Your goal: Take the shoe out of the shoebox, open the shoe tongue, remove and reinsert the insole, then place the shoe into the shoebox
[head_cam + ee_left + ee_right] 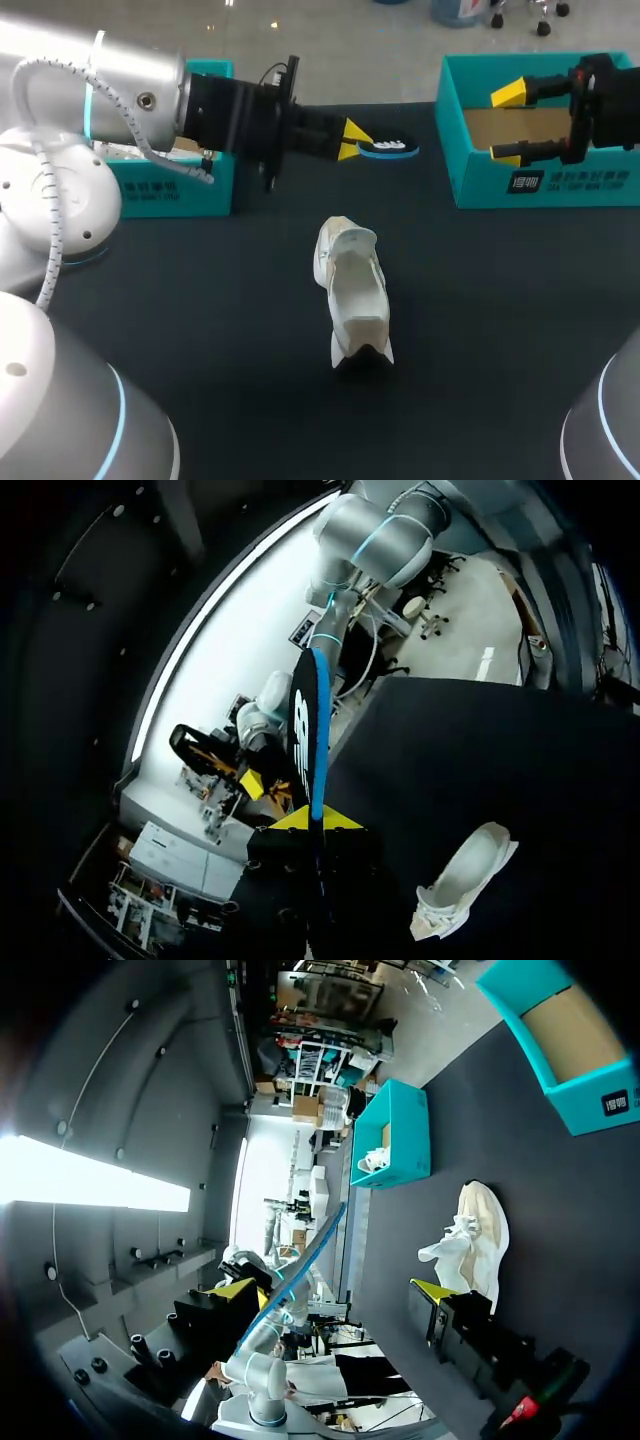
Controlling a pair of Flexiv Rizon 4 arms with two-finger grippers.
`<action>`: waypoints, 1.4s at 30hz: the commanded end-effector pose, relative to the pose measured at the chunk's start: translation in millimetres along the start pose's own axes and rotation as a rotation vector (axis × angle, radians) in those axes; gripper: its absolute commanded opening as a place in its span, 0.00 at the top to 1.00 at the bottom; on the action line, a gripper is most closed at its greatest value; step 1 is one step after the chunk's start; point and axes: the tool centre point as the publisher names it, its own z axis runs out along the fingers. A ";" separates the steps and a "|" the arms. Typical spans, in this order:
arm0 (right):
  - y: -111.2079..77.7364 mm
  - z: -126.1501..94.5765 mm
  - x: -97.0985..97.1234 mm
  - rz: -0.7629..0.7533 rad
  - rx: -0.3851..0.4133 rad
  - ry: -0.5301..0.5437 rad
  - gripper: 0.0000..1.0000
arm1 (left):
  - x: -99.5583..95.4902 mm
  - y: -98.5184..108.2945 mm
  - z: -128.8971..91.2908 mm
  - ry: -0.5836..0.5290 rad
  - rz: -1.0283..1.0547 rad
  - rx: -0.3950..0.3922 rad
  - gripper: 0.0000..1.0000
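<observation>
Shoe (pixel 353 290) lying near-to-far, insole (pixel 390 148) in left pincer (pixel 353 141)

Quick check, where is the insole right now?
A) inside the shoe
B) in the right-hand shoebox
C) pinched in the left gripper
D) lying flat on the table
C: the insole sticks out from between the yellow tips of the left gripper, well apart from the shoe.
</observation>
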 end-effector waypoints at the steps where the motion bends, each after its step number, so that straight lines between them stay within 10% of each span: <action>1: 0.6 1.2 -0.2 0.000 0.000 -0.001 0.00 | 9.4 7.6 1.6 -0.129 0.470 -0.082 1.00; 11: 0.6 1.2 -0.2 0.000 0.000 -0.001 0.00 | 18.4 21.1 13.3 -0.269 0.780 -0.028 1.00; 39: -9.5 55.2 18.8 -0.011 0.080 0.003 0.00 | 16.1 31.7 46.7 -0.320 0.613 -0.067 1.00; 42: -12.1 61.4 19.7 -0.007 0.087 -0.009 0.16 | 15.5 33.2 48.9 -0.295 0.609 -0.067 1.00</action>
